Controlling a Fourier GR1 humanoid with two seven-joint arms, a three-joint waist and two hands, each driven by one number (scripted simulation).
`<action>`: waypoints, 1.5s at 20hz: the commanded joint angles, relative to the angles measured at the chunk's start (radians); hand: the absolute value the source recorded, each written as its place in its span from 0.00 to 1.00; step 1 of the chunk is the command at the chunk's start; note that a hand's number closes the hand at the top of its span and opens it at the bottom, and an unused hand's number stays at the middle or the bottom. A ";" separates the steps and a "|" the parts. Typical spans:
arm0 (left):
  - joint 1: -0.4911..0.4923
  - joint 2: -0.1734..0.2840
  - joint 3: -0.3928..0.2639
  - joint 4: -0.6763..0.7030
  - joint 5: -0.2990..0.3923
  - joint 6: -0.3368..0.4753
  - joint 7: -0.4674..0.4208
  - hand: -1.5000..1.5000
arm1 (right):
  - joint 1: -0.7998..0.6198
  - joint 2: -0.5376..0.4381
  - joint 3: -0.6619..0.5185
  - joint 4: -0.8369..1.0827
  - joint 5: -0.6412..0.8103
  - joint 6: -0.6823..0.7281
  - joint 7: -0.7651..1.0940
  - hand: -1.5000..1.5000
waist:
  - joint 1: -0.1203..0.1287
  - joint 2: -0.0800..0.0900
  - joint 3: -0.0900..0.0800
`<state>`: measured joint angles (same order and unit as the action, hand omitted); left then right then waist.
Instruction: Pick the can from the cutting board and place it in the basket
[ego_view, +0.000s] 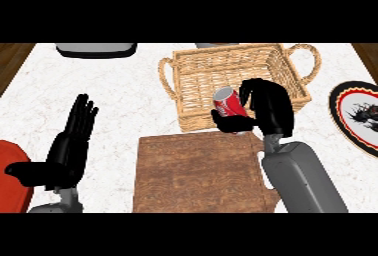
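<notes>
Right hand: the right hand (260, 107) is in the middle of the frame, a bit to the right. Its fingers and thumb are curled round the can.
Can: the red can (229, 103) is tilted, with its silver top pointing up and to the left. It sits over the near wall of the basket, not down inside yet.
Basket: the woven basket (193, 70) is in the upper middle of the frame, with a handle on each side.
Cutting board: the brown cutting board (203, 172) is in the lower middle, just below the basket. No can is on it now.
Left hand: the left hand (70, 145) rests at the left of the frame, fingers straight and pointing up.
Plate: a round plate (359, 117) shows at the right edge.
What could go wrong: I think the can could bump the basket's near wall or land on its rim if the hand lets go too soon. Then it might roll back onto the board. The tilt could also make it tip over inside.
</notes>
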<state>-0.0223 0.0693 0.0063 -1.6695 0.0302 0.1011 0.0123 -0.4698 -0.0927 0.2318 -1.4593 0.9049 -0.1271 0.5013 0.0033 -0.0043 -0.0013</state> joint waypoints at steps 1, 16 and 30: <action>0.034 -0.033 -0.029 0.020 -0.028 0.011 -0.053 0.50 | 0.007 -0.001 -0.079 0.060 -0.014 -0.039 -0.025 1.00 | 0.000 0.005 0.001; 0.012 -0.043 -0.040 -0.057 -0.032 0.020 0.055 0.50 | -0.042 0.070 -0.144 0.144 -0.049 -0.164 -0.228 0.00 | 0.002 0.005 0.001; 0.027 -0.016 0.021 0.042 -0.003 -0.024 -0.052 0.50 | 0.048 -0.051 -0.318 -0.236 -0.100 -0.107 -0.076 0.00 | -0.007 0.004 0.001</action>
<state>0.0123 0.0422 -0.0020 -1.6915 0.0117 0.0964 0.0135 -0.4376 -0.1328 -0.0349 -1.6374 0.8296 -0.2388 0.3842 -0.0030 -0.0028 -0.0004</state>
